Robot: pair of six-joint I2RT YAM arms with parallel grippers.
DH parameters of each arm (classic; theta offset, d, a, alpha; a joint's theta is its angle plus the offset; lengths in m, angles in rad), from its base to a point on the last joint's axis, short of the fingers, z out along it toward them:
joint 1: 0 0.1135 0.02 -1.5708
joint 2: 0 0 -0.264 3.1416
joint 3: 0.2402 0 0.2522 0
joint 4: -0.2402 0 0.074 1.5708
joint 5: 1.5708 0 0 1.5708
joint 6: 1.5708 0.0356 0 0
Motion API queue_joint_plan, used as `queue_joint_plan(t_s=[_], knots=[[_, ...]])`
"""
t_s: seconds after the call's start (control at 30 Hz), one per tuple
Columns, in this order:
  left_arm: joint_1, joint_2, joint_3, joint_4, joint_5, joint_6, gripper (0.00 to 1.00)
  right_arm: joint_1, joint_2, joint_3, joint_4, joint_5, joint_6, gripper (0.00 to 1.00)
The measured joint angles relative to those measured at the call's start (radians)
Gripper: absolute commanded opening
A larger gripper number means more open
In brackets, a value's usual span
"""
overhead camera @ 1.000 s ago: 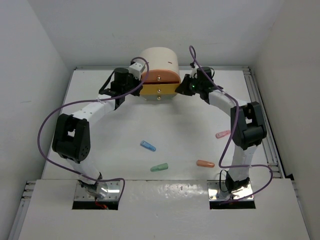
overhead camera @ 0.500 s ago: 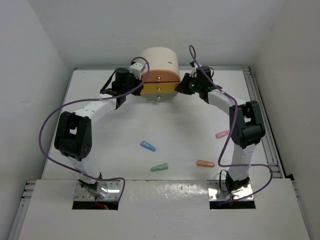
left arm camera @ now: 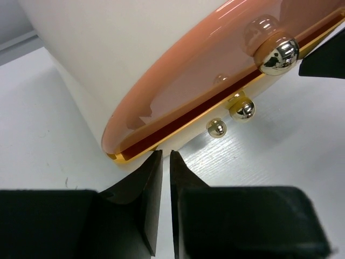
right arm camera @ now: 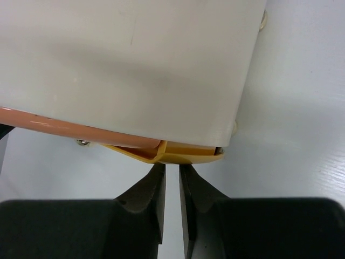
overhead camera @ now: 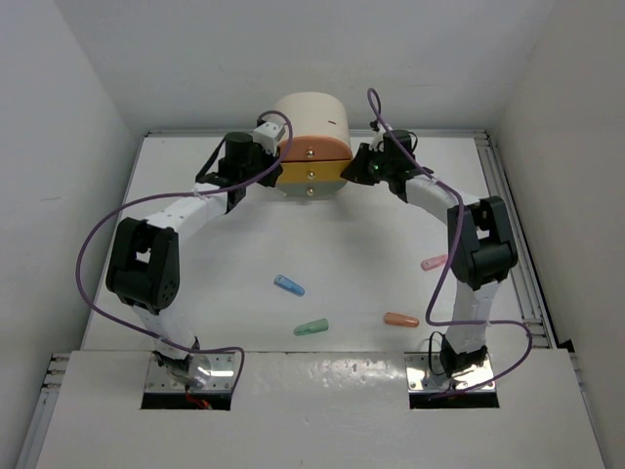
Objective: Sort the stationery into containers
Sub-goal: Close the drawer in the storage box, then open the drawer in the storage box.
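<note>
Stationery lies loose on the white table [overhead camera: 195,283] in the overhead view. A blue capsule [overhead camera: 288,285], a green one [overhead camera: 311,327], an orange one [overhead camera: 400,319] and a pink one [overhead camera: 434,262] are well apart from the cream cabinet [overhead camera: 311,115] at the far edge. The left gripper [overhead camera: 276,156] and right gripper [overhead camera: 354,168] flank its drawers.

Only the left wrist camera shows the left gripper's [left arm camera: 166,156] fingers drawn together to a sliver, with nothing between them. Their tips are just beside the corner of the peach drawer [left arm camera: 205,75], and three round metal knobs [left arm camera: 276,55] show.

From the right wrist, the right gripper [right arm camera: 172,167] is likewise nearly closed and empty. Its tips are at the corner of the orange-yellow drawer [right arm camera: 186,155], under the cabinet's plain side.
</note>
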Motion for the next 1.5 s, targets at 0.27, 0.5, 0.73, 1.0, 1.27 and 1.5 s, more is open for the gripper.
queue_joint_plan(t_s=[0.27, 0.5, 0.73, 1.0, 1.27, 1.5], knots=[[0.011, -0.080, -0.020, -0.074, 0.096, 0.048, 0.40, -0.013, -0.220, -0.174, -0.069, -0.034, -0.207, 0.19], [0.097, -0.307, -0.041, -0.199, 0.195, 0.053, 0.61, -0.006, -0.584, -0.287, -0.160, -0.074, -0.635, 0.34], [0.177, -0.428, -0.044, -0.372, 0.204, 0.058, 0.82, 0.287, -0.644, -0.481, -0.166, 0.122, -1.136, 0.38], [0.291, -0.516, -0.124, -0.466, 0.225, 0.070, 0.83, 0.562, -0.356, -0.679, 0.086, 0.555, -1.601, 0.56], [0.377, -0.540, -0.198, -0.462, 0.268, 0.068, 0.83, 0.585, -0.174, -0.625, 0.567, 0.741, -1.711, 0.57], [0.429, -0.534, -0.223, -0.436, 0.305, 0.046, 0.82, 0.589, -0.005, -0.622, 0.870, 0.762, -1.840, 0.50]])
